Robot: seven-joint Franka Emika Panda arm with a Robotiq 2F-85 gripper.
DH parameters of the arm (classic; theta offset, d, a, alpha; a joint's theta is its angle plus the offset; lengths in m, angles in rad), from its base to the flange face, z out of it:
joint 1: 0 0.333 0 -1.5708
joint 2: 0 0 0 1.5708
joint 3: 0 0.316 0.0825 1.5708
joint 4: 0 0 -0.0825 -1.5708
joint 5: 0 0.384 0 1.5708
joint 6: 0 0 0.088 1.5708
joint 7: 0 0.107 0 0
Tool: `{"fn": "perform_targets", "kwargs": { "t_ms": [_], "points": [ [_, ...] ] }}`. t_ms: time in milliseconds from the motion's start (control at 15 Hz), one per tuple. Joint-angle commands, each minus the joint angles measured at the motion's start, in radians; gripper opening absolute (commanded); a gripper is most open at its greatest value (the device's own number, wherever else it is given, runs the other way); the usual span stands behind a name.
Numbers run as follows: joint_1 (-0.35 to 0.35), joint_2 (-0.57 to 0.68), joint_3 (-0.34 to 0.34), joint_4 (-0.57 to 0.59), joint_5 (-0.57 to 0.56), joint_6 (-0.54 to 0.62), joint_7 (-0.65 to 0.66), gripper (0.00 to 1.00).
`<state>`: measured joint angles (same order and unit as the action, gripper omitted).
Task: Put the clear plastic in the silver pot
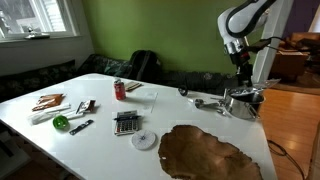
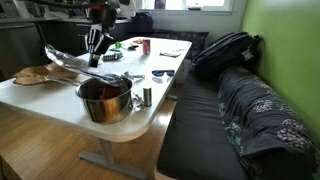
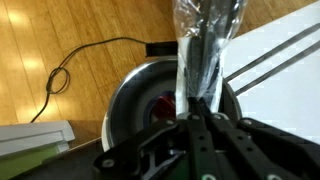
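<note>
My gripper [image 3: 196,112] is shut on the clear plastic [image 3: 205,40], a long see-through strip with glossy edges that runs out from between the fingers. In the wrist view the strip lies over the mouth of the silver pot [image 3: 135,95], whose inside looks dark grey, with something red at the bottom. In both exterior views the gripper [image 1: 240,64] [image 2: 97,46] hangs above the pot [image 1: 243,103] [image 2: 106,101], which stands near the table's end. The pot's long handle [image 3: 275,55] lies over the white table. I cannot tell whether the strip touches the pot.
On the white table [image 1: 100,140] lie a dark calculator [image 1: 126,122], a pale round disc [image 1: 145,139], a red can [image 1: 119,90], a green thing [image 1: 61,122] and a brown mat [image 1: 205,153]. A small shaker [image 2: 147,96] stands by the pot. A backpack [image 2: 225,50] sits on the bench.
</note>
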<state>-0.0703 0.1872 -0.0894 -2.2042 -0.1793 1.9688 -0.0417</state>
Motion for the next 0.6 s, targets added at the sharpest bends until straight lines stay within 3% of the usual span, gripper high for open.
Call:
{"fn": "perform_targets", "kwargs": {
  "t_ms": [0,200,400,467,533],
  "points": [
    [-0.02,0.035,-0.004,0.0,0.064,-0.009,0.015,0.27],
    [-0.032,0.006,-0.011,-0.017,0.098,0.041,0.025,0.47],
    [-0.021,-0.087,0.027,-0.046,0.195,0.121,-0.06,0.72],
    [-0.025,-0.005,0.003,0.002,0.14,0.087,-0.023,0.53],
    [-0.021,-0.028,0.013,0.002,0.16,0.092,-0.035,0.62]
  ]
}}
